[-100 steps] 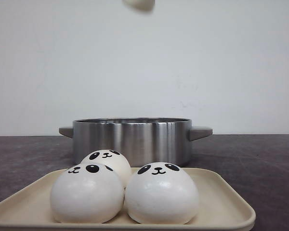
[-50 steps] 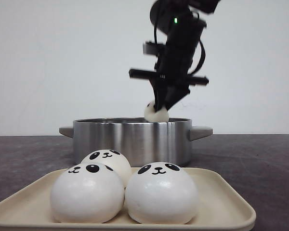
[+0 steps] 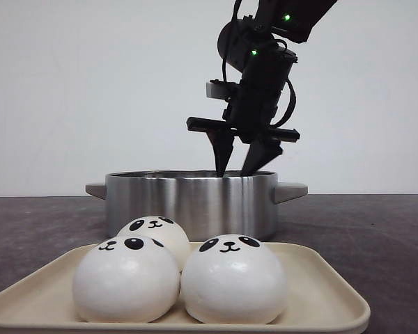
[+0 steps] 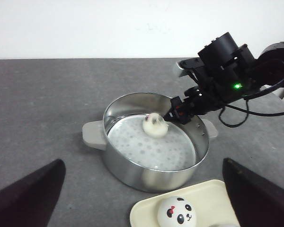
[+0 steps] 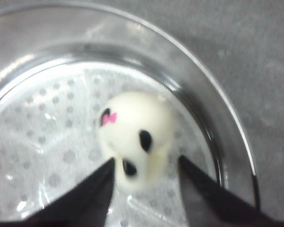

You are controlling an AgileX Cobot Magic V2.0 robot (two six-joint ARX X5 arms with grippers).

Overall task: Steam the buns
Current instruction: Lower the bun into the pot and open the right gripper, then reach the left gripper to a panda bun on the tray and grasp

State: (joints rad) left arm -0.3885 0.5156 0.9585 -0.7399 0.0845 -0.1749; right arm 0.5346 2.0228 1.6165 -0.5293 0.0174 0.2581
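Observation:
Three white panda-faced buns (image 3: 125, 278) (image 3: 233, 278) (image 3: 157, 233) sit together on the cream tray (image 3: 320, 292) at the front. Behind it stands the steel pot (image 3: 188, 202). My right gripper (image 3: 238, 161) hangs over the pot's rim, open, its fingertips just inside. Beneath it a bun with a pink bow (image 5: 135, 132) rests on the perforated steamer plate (image 5: 47, 142), between the spread fingers of the right gripper (image 5: 146, 161). The left wrist view shows that bun (image 4: 155, 125) in the pot (image 4: 132, 165). My left gripper (image 4: 142, 161) is open and holds nothing, well back from the pot.
The pot has grey side handles (image 3: 290, 191). The dark grey tabletop (image 4: 47, 94) spreads around pot and tray. A bun with a red bow (image 4: 177, 213) lies on the tray (image 4: 146, 215) near the pot. A white wall stands behind.
My right arm came down into view with a bun, reached the pot's rim, and opened. The bun left the fingers and now lies inside the pot.

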